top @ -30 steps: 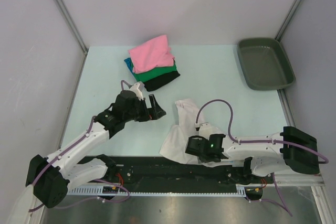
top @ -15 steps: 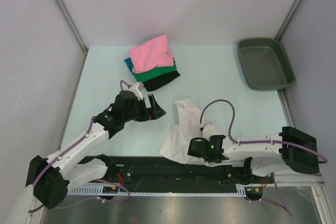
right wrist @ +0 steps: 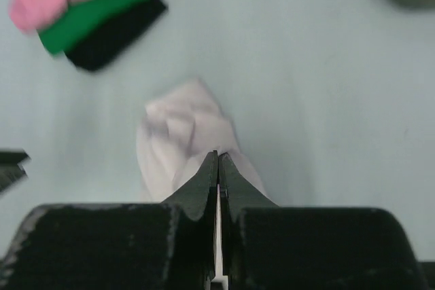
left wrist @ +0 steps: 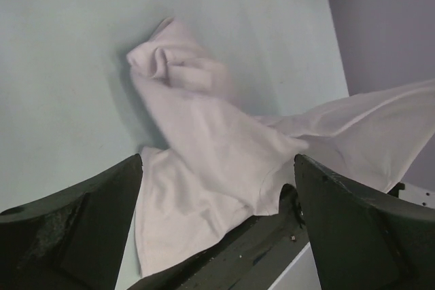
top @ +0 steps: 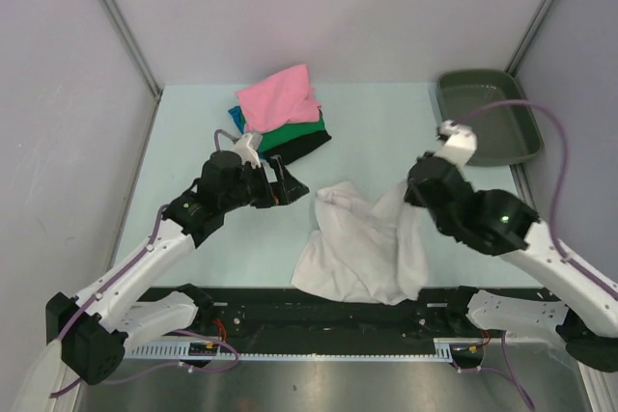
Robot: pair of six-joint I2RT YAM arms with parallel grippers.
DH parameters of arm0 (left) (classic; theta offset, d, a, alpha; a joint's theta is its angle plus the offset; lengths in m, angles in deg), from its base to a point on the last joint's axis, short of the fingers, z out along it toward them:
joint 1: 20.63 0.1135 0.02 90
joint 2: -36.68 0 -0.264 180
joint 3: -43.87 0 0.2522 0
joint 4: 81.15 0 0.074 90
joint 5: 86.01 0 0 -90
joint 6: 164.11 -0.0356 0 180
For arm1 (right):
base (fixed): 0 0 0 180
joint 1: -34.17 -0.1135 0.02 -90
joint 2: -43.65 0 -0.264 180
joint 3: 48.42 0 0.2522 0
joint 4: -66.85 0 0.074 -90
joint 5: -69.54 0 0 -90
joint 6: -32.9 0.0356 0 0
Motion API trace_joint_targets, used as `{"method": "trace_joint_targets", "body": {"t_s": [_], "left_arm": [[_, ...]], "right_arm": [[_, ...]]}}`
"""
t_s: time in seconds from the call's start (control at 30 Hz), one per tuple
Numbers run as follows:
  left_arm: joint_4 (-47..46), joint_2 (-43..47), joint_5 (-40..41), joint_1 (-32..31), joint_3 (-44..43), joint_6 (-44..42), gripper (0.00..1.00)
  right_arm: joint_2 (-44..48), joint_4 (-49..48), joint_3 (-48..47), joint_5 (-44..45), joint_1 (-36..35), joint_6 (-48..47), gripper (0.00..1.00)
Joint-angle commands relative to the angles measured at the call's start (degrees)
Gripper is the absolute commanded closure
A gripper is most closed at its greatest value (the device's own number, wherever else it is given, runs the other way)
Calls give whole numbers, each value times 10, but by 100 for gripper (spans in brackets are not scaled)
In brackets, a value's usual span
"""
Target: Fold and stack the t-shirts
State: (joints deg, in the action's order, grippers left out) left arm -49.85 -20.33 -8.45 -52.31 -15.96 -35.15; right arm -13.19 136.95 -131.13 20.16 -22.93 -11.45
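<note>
Now my right gripper (right wrist: 218,159), pinched shut on the white shirt (top: 357,248), has lifted one edge high. My left gripper (top: 288,188) waits wide open and empty; spreading comes next.

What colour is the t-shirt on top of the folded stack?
The top t-shirt is pink; the top external view shows it best.

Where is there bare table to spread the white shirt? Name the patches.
Widest bare stretch: far middle of the table, between the shirt stack and the tray. A narrower strip runs left of the stack. Crowded: near centre, where the white t-shirt hangs from the right tool.
</note>
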Motion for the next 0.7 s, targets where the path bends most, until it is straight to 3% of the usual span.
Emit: {"method": "trace_joint_targets", "body": {"t_s": [0.0,0.17,0.3,0.47,0.67], "left_arm": [[-19,-12,-46,3,-48,-6,4],[-31,-42,-53,-4,-77,-6,6],[-40,-81,-37,-15,-105,-7,6],[-51,-164,-15,-67,-167,-16,7],[-49,-359,-20,-131,-269,-35,9]], "right_arm": [[14,-1,-112,75,75,-152,100],[21,27,-200,139,119,-173,100],[50,32,-216,182,188,-171,100],[58,28,-184,113,282,-157,100],[75,3,-145,32,365,-159,100]]}}
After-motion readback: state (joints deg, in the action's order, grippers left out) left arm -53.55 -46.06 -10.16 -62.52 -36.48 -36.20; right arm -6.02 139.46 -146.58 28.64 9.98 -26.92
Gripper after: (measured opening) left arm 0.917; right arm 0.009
